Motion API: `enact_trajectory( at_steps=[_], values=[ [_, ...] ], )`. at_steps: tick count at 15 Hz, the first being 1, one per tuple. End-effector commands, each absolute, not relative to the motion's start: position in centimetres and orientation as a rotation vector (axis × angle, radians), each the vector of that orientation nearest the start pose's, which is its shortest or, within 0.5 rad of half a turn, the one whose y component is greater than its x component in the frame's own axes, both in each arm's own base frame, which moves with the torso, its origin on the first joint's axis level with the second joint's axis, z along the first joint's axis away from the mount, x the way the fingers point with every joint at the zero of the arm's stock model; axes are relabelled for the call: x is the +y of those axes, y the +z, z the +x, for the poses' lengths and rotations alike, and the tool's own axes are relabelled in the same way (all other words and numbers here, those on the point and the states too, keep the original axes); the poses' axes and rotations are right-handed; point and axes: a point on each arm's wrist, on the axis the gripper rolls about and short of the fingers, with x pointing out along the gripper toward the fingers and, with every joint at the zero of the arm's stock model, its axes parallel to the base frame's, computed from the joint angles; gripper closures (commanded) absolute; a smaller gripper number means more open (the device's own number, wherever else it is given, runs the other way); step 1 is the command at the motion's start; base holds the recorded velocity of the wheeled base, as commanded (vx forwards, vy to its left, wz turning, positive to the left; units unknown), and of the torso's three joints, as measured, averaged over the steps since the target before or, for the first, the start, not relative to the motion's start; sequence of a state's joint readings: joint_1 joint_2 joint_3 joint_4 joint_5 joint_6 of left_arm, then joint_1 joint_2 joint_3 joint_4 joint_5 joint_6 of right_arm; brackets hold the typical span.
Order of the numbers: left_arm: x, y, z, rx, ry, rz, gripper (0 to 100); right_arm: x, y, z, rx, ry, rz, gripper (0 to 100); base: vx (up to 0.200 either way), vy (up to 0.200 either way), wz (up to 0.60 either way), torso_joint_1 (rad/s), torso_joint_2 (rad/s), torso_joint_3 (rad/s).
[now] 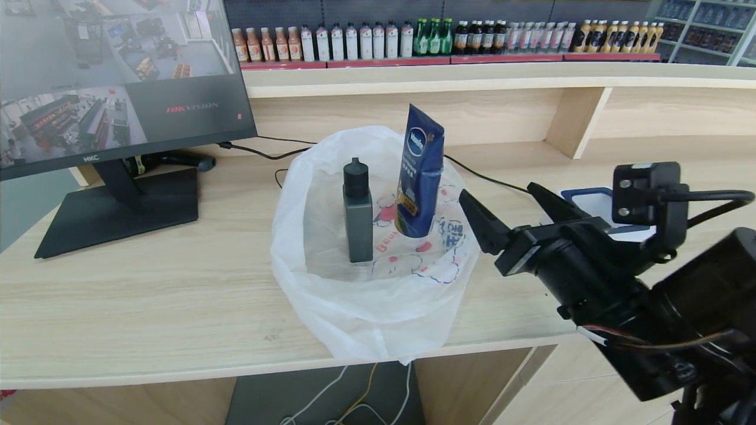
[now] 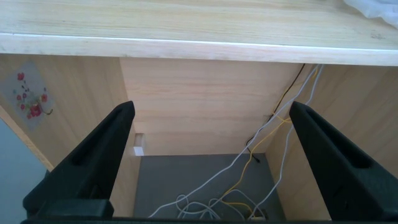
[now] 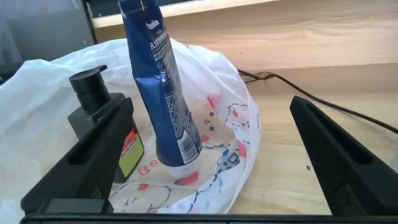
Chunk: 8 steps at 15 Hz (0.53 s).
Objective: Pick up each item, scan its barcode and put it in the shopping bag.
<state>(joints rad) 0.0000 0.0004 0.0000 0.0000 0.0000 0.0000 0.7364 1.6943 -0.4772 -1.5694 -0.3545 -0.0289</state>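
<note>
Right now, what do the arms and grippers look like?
Both matte black. Right gripper: two tapered wedge fingers, boxy camera module bracketed above, black cable looping back, thin red and white wires at the wrist. Left gripper: same long black fingers.

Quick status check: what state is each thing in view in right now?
White translucent plastic shopping bag: open, spread on the wooden counter.
Dark grey bottle with black cap: upright in the bag, capped.
Blue squeeze tube: standing cap-down in the bag.
Right claw: open, empty, beside the bag.
Left claw: open, empty, below the counter edge.
Black monitor: switched on.
</note>
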Motion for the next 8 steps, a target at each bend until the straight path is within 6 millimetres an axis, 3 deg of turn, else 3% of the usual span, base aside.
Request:
enact_trajectory(
  at_steps=[1,3,5,8],
  values=[
    [0.0,7.5,-2.3,0.0,0.0,0.0,0,14.4,20.8,17.4,-0.35,0.362,0.173,0,0.0,0.0,0.0,0.0,0.0,0.0],
    [0.0,7.5,-2.3,0.0,0.002,0.0,0,12.3,20.8,16.2,-0.361,0.324,0.171,0,0.0,0.0,0.0,0.0,0.0,0.0],
    [0.0,7.5,-2.3,0.0,0.0,0.0,0,8.8,19.9,13.6,-0.356,0.264,0.157,0,0.0,0.0,0.0,0.0,0.0,0.0],
    [0.0,7.5,-2.3,0.0,0.002,0.0,0,6.3,18.0,10.3,-0.328,0.255,0.137,0,0.0,0.0,0.0,0.0,0.0,0.0]
  ],
)
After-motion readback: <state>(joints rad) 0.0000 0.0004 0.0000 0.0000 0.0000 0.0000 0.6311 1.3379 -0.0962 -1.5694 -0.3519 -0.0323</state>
